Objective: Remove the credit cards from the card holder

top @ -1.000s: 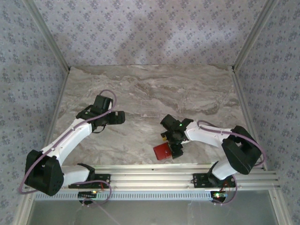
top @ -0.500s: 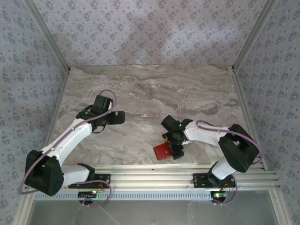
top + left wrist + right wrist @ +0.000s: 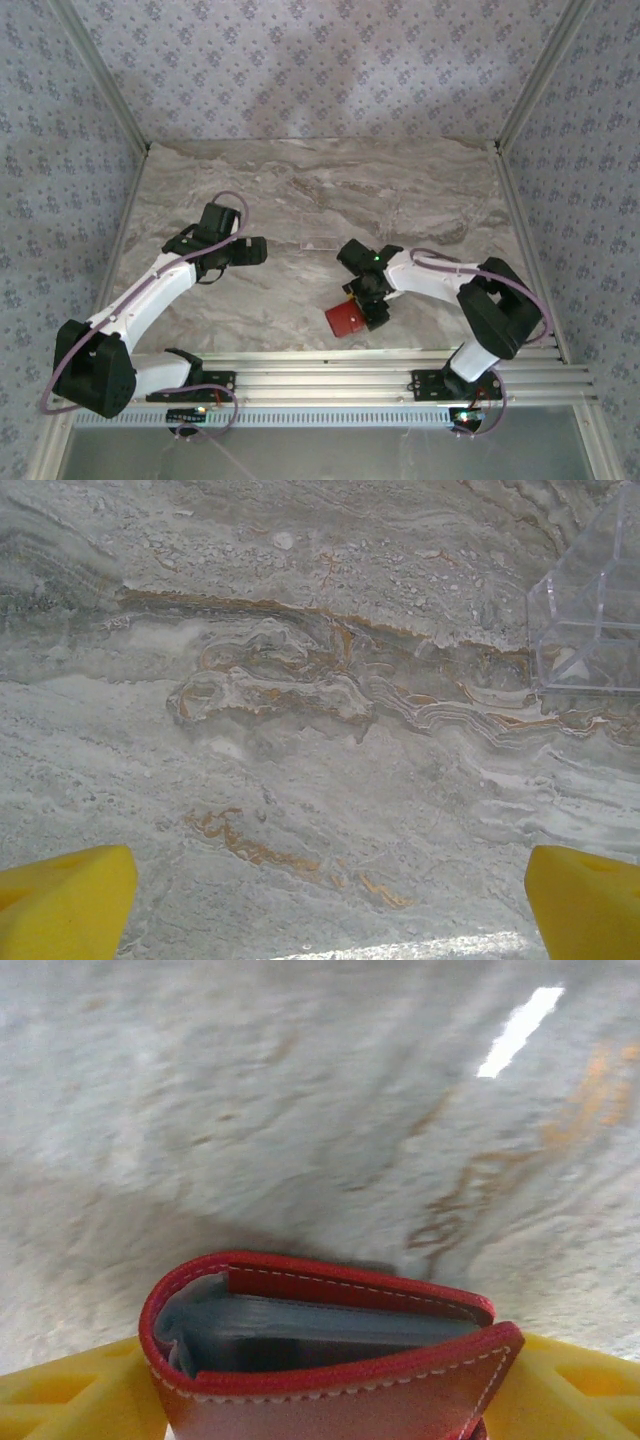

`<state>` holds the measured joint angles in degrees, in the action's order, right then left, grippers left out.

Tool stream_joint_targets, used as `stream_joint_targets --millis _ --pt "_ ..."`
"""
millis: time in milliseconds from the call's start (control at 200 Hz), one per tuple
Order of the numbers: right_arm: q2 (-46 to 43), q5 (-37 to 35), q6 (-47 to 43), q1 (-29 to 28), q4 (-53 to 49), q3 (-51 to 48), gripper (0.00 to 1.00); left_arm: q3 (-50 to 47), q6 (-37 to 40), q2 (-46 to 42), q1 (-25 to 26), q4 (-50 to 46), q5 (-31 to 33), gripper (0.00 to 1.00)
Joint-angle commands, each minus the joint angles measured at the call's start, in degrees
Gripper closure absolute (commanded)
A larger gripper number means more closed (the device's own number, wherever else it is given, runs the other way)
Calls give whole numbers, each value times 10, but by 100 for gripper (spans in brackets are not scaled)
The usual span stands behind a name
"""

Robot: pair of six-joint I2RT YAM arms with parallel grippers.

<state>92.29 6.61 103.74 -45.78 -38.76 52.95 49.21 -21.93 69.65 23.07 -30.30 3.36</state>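
My right pincer [image 3: 330, 1405] pinches the red card holder [image 3: 320, 1385] at the bottom of its wrist view, low and right of middle in the top view. I see grey credit cards [image 3: 330, 1325] inside it. My left pincer [image 3: 320, 900] is spread wide above the table [image 3: 300, 190].

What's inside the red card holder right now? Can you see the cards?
Through the card holder's open mouth, the right wrist view shows grey thin layers, likely cards, stacked between the red walls. Only edges show; faces and count are hidden by the cover.
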Motion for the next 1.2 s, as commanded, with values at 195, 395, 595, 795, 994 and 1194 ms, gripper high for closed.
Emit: stream_joint_targets --millis 195,395,595,795,994,1194 --pt "130 -79 -251 -19 -127 201 28 -4 -7 -8 5 -18 -22 1" --pt "233 -108 -398 -46 -189 354 28 -3 -4 -4 6 -17 -30 1" --pt "319 -112 -533 -71 -247 486 28 -11 -25 -30 4 -15 14 0" --pt "346 -84 -606 -78 -239 518 26 -27 -46 -81 3 -15 51 1" --pt "332 -55 -642 -68 -217 528 21 -45 -67 -121 3 -11 33 1" --pt "258 -17 -730 -45 -169 463 14 -50 -88 -101 4 5 -46 5"
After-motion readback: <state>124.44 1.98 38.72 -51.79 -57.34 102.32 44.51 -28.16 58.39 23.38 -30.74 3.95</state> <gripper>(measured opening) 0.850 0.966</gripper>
